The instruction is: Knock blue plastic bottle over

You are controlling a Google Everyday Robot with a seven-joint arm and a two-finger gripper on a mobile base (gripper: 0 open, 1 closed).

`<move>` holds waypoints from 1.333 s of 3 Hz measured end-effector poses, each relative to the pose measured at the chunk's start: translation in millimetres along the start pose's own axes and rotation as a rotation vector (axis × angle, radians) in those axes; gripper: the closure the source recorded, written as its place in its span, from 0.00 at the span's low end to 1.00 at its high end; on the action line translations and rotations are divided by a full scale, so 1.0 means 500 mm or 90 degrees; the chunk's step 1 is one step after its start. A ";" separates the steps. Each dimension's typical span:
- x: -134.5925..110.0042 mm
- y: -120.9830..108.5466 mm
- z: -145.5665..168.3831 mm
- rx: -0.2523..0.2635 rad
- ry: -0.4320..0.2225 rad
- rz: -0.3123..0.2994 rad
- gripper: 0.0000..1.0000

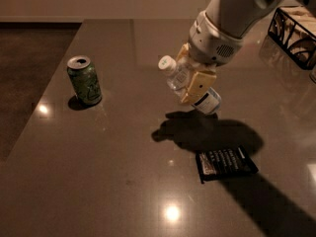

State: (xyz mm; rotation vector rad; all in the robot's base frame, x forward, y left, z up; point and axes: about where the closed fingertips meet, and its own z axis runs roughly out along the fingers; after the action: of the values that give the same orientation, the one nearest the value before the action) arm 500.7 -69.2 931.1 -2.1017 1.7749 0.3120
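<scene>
The blue plastic bottle [207, 100] is a small clear bottle with a white cap and a white-and-dark label. It is tilted steeply, cap toward the upper left and base toward the lower right, above the dark table [123, 181]. Its shadow lies on the table below it. My gripper [185, 78], with tan fingers [198, 84] on a white arm reaching in from the upper right, is shut across the middle of the bottle. The green drink can [85, 80] stands upright well to the left, apart from both.
A black flat packet [226, 163] lies on the table, in front and to the right of the bottle. A dark wire basket [294, 33] stands at the far right edge. The table's left edge runs diagonally past the can, with floor beyond.
</scene>
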 end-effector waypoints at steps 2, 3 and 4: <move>0.041 -0.004 0.087 -0.050 0.116 -0.026 0.81; 0.050 0.002 0.107 -0.055 0.150 -0.029 0.59; 0.049 0.001 0.109 -0.052 0.151 -0.031 0.36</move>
State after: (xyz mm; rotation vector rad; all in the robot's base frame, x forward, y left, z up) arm 508.7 -68.7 871.6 -2.3182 1.8661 0.1283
